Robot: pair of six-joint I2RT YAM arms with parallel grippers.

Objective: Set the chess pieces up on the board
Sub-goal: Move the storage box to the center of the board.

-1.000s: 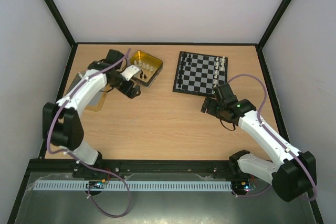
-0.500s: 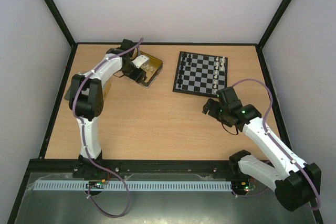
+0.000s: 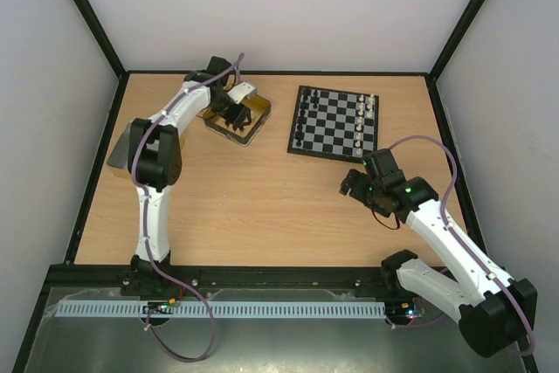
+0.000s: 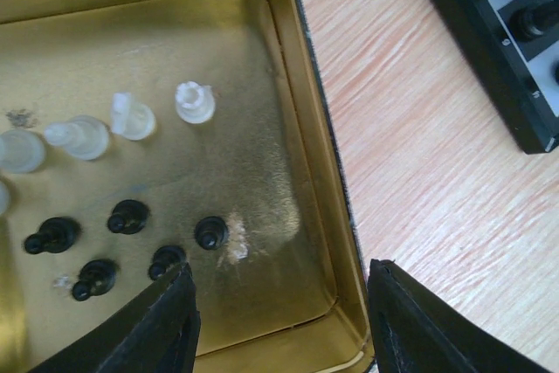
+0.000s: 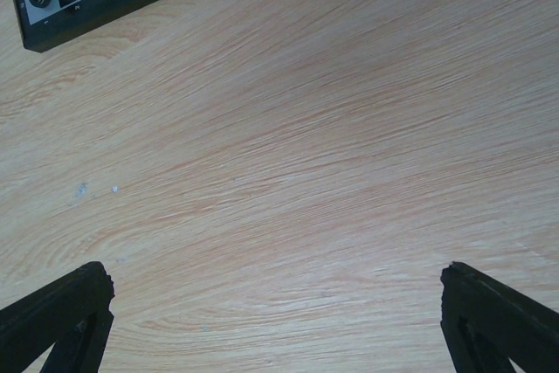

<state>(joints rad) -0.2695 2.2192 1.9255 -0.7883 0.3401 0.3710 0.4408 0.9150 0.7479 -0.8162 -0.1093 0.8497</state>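
Gold tin (image 4: 307, 128): shiny brushed metal with rounded corners and a low upright wall. It sits at 11 o'clock on the surface, just left of the board. The floor looks slick, so I reckon anything nudged in there just skates.
Black pieces (image 4: 210, 231): five tiny glossy knobs, round heads on flared feet, bunched toward 8 o'clock of the tin floor. Can't tell which are upright.
Pale pieces (image 4: 194, 100): frosted, half see-through plastic, spread toward 10 o'clock of the tin. They're hard to pick out against the gold.
Left jaws: matte black flat blades, roughly half apart, above the tin with nothing between them. One black piece (image 4: 166, 261) is right at the tip of the blade at 7 o'clock in the wrist view.
Risk, pinch: that piece is off-centre, so the blade could shove it or tip it instead of catching it.
Risk, neighbours: they're packed close, so two could get caught or one flicked away.
Risk, wall: the other blade is near the rim at 5 o'clock, and a bump would shift the whole tin.
Board (image 3: 332, 120): small rigid square, black and pale-grey checks, thin black border, at 1 o'clock on the surface. Black pieces line its 9 o'clock edge and pale ones its 3 o'clock edge.
Right jaws: wide open and empty, over bare wood at 5 o'clock from the board.
Surface (image 5: 306, 172): pale wood-grain laminate, smooth.
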